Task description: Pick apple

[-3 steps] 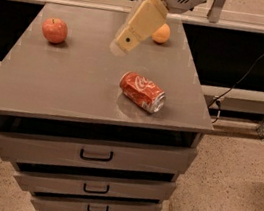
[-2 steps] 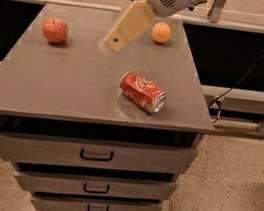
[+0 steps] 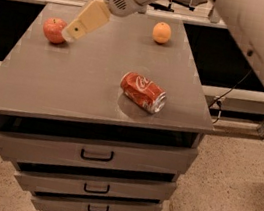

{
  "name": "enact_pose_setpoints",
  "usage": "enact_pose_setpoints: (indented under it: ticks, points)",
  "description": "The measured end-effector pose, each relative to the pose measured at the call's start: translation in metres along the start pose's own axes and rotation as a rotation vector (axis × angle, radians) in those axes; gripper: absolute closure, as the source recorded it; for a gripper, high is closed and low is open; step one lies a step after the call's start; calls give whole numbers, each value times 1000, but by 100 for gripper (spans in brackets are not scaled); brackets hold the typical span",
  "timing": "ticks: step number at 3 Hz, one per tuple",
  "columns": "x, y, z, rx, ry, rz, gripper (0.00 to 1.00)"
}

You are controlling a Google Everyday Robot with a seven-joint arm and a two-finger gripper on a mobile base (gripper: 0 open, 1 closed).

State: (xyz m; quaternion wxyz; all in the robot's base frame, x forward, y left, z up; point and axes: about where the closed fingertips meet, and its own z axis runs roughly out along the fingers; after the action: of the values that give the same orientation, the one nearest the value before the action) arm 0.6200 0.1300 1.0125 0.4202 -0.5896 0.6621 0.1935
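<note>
Grey cabinet top [image 3: 73,92] | apple [image 3: 54,30] just beside end effector [image 3: 74,30] | its grip: cannot tell

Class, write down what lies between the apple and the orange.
In the camera view, only the tool, close beside the apple; the cabinet top toward the orange is bare.

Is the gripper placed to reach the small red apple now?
Likely yes: the gripper hangs close beside the small red apple, nothing between; the red metal can and round orange fruit lie away.

Matt plastic end effector [image 3: 71,31] beside glossy apple [image 3: 53,30], over smooth metal tabletop [image 3: 74,87].
</note>
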Motion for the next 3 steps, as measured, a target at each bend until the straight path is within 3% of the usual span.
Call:
enact_pose_setpoints:
  ticks: [2, 3]
  points:
    - [-15, -25, 89, 4, -115, 86, 0]
    - [-12, -34, 128, 8, -138, 137, 0]
